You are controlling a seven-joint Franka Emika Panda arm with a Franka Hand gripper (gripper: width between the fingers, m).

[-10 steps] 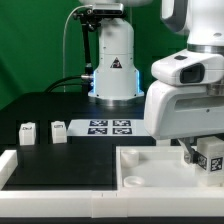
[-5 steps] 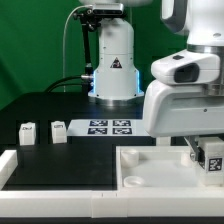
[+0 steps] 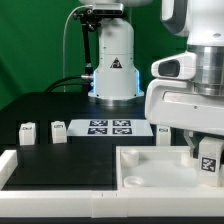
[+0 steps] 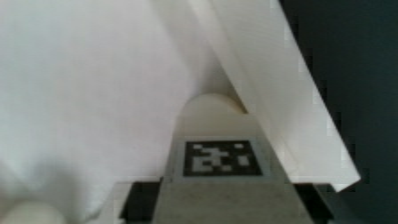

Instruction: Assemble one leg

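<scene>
My gripper [image 3: 207, 160] is shut on a leg [image 3: 210, 150], a small white block with a black-and-white tag, at the exterior view's right. It holds the leg over the right part of the large flat white panel [image 3: 150, 165]; whether they touch I cannot tell. In the wrist view the leg [image 4: 219, 150] runs between my dark fingers [image 4: 151, 200], with the panel [image 4: 89, 100] behind it. Two more legs [image 3: 27, 133] [image 3: 58, 130] stand on the black table at the left.
The marker board [image 3: 108, 126] lies at the table's middle in front of the robot base [image 3: 113, 65]. A white rail [image 3: 60, 172] runs along the front, with a raised end [image 3: 7, 165] at the left. A small white part [image 3: 160, 130] shows behind the arm.
My gripper has closed on the leg, and the gripper has turned. The legs on the left have not moved.
</scene>
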